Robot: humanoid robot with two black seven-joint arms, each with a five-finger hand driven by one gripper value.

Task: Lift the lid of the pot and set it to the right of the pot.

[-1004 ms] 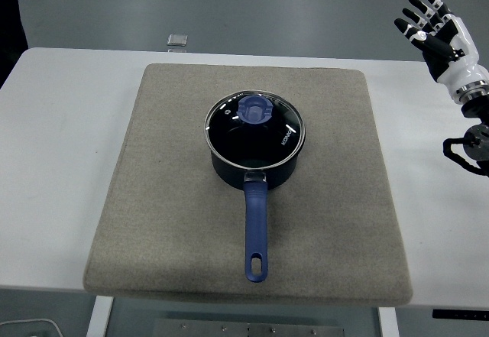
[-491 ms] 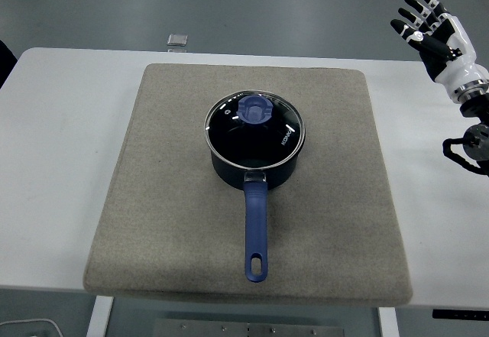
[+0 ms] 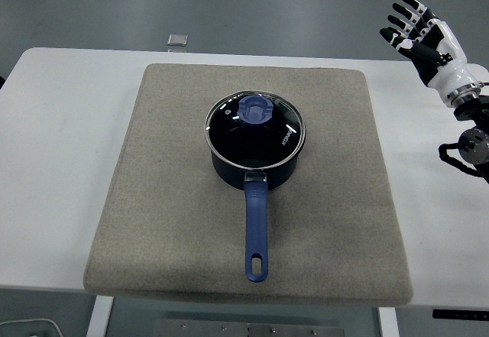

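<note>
Head view shows we are only starting: our right hand [image 3: 422, 37] is hovering open at upper right, glass lid [image 3: 254, 127] sitting on the saucepan [image 3: 256, 161].

Over the last second the right hand [image 3: 422, 35] has drifted leftward and slightly downward above the table's far right corner, so its spread fingers [image 3: 403, 16] now sit further in from the picture's right edge than before. The wrist has tilted with it, the white forearm now slanting less steeply down toward the right edge.
</note>
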